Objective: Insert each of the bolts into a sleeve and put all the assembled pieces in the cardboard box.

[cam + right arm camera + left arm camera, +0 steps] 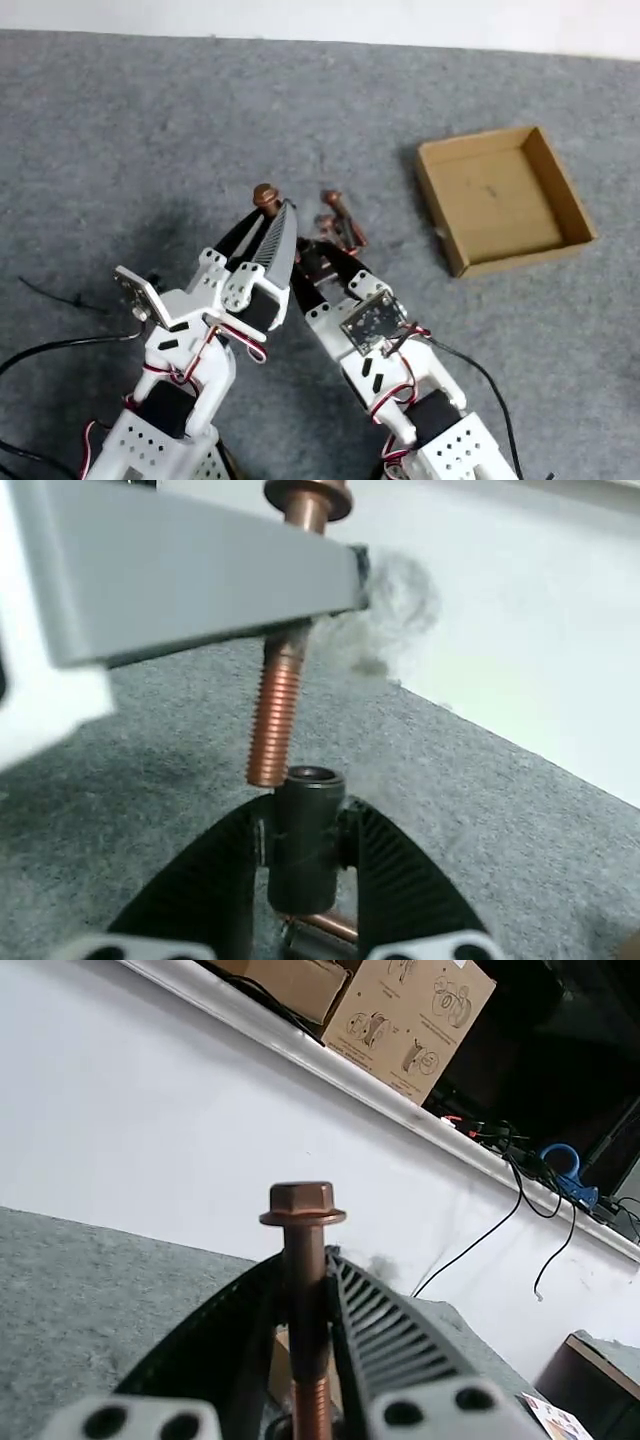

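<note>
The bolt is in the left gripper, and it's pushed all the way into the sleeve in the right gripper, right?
Not quite. The bolt is not in the sleeve yet: its threaded tip sits just beside the sleeve's open top, as the right wrist view shows. The left gripper does hold the bolt and the right gripper the sleeve.

Holds copper bolt (303, 1290) upright, flanged hex head up, threaded tip just beside open top rim of black sleeve (305, 830), likewise upright. Leaves loose bolts (340, 224) clustered flat, apart from shallow open-topped cardboard box (558, 183).
</note>
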Robot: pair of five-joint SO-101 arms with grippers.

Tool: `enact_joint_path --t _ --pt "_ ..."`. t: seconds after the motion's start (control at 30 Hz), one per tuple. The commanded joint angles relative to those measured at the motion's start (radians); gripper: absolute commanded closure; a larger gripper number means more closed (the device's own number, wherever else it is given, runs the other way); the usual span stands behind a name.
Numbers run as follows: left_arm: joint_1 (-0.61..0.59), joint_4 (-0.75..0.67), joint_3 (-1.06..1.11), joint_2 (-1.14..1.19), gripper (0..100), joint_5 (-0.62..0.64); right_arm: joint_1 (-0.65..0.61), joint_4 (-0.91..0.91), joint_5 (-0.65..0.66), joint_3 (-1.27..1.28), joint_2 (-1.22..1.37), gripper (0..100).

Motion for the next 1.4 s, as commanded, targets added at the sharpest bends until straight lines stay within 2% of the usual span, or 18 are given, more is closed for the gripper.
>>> enact_joint_path --t 0.0,0.17,1.37 --pt "-0.015 -0.008 0.021 -0.027 100 0.011 -0.012 -0.004 0.023 0.107 -0.024 99.4" --pt "-0.018 -0.008 0.021 -0.027 100 0.011 -0.012 -0.008 0.101 0.108 -0.025 99.4" --pt "-0.051 -0.003 0.021 -0.021 100 0.011 -0.065 -0.007 0.118 0.111 -0.025 99.4"
